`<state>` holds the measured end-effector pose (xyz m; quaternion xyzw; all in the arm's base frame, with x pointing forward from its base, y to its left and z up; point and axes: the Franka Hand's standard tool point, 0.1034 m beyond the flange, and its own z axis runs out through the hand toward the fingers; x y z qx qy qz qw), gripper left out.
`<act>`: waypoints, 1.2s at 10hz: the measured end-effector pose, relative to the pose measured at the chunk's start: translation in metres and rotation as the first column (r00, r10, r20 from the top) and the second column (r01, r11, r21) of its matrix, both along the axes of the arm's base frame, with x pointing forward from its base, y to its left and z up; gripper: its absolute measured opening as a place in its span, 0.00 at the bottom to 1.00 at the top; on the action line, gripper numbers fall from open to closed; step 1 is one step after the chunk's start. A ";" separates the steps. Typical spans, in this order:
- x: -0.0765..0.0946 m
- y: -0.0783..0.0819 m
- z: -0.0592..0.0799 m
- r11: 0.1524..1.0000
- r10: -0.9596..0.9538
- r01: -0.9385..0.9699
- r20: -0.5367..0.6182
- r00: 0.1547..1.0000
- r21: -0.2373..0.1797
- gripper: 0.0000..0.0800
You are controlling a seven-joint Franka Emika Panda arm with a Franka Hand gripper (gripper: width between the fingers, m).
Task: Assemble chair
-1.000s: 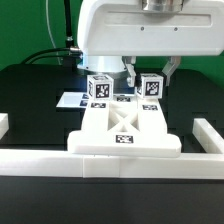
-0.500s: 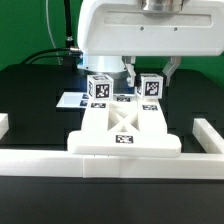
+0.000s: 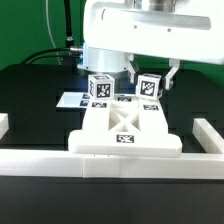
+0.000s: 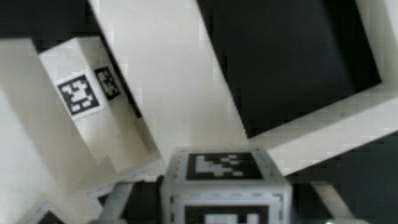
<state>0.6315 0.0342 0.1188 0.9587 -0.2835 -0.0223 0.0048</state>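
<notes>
The chair's seat plate [image 3: 122, 130], a white piece with an X brace and a tag, lies at the front middle against the border rail. Two blocky white legs stand upright at its far edge, the left leg [image 3: 99, 88] and the right leg [image 3: 149, 88], each with tags. My gripper [image 3: 150, 80] reaches down from above and is shut on the right leg, one finger on each side. In the wrist view that leg's tagged top [image 4: 219, 165] sits between my fingers [image 4: 125, 198], with my gripper [image 4: 222, 205] around it. The seat plate [image 4: 169, 70] and the other leg [image 4: 80, 95] lie beyond.
The marker board [image 3: 70, 101] lies flat behind the legs on the black table. A long white border rail [image 3: 110, 165] runs along the front, with short raised ends at the exterior view's left [image 3: 4, 125] and right [image 3: 208, 130]. Black cables hang at the back left.
My gripper has turned a little. The right leg has turned with it and now looks slightly tilted. The seat plate and left leg have barely moved.
</notes>
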 end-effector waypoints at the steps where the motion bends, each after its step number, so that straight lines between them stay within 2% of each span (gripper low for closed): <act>1: 0.000 0.001 0.000 0.995 -0.098 0.098 0.000 0.995 -0.004 0.36; 4: 0.001 0.001 0.000 0.955 -0.297 0.297 0.006 0.955 -0.003 0.36; 6: 0.000 -0.002 -0.001 0.867 -0.497 0.495 0.030 0.867 0.060 0.36; 8: 0.002 -0.001 0.000 0.744 -0.666 0.658 0.059 0.743 0.115 0.36; 12: 0.005 0.000 0.000 0.553 -0.830 0.816 0.021 0.558 0.165 0.36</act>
